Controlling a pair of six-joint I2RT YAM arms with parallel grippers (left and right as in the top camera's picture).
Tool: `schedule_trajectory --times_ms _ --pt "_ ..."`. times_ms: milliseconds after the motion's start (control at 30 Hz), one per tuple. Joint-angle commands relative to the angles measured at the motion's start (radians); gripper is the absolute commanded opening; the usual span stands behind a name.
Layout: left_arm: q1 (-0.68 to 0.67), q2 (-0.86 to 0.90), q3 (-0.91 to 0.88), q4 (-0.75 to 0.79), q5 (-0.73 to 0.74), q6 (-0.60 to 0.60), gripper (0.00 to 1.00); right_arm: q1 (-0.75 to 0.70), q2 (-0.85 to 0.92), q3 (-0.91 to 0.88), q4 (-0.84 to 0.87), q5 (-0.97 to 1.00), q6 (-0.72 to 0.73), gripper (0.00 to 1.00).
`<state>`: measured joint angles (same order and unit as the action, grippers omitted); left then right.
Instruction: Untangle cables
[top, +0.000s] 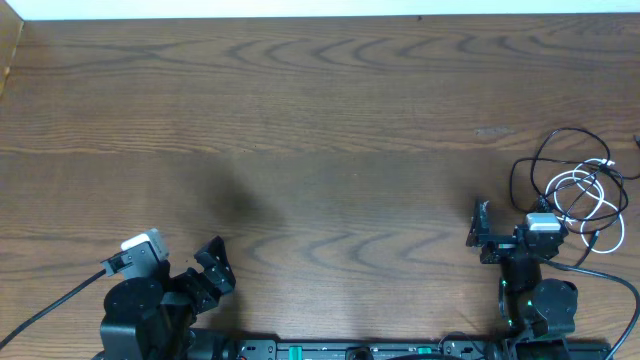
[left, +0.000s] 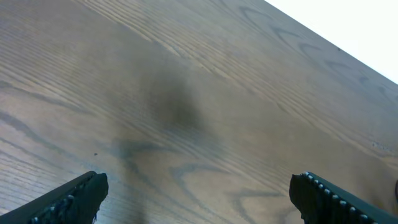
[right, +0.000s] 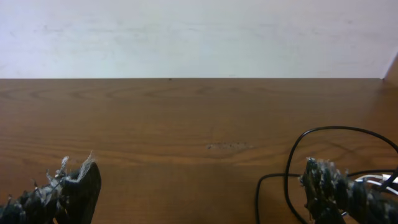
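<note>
The cables lie in a tangled heap at the table's right edge. The black cable (top: 548, 148) loops widely around and over the white cable (top: 580, 178). My right gripper (top: 480, 230) hovers just left of the heap, open and holding nothing. In the right wrist view the right gripper (right: 199, 186) has bare wood between its fingers. The black cable (right: 292, 155) curves past its right finger (right: 320, 183), and a bit of white cable (right: 385, 180) shows at the frame edge. My left gripper (top: 222, 268) sits far left near the front edge, open over bare wood (left: 199, 190).
The wooden table (top: 320, 120) stretches back to a white wall (right: 199, 37). A thick black arm wire (top: 50, 300) trails off front left, and another (top: 600, 275) runs by the right arm's base, close to the cable heap.
</note>
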<state>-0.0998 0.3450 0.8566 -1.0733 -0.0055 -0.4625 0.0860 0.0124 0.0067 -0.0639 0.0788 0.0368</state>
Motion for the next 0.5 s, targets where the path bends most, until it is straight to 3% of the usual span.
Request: schedule_trajectory --times_ms 0,467 --pt "0.003 -0.004 -0.006 0.000 -0.005 0.021 0.98 -0.006 -0.007 -0.002 -0.004 -0.004 -0.008 0.99" --pt "0.003 -0.004 -0.006 0.000 -0.005 0.021 0.98 -0.006 -0.007 -0.002 -0.008 -0.048 -0.034 0.99"
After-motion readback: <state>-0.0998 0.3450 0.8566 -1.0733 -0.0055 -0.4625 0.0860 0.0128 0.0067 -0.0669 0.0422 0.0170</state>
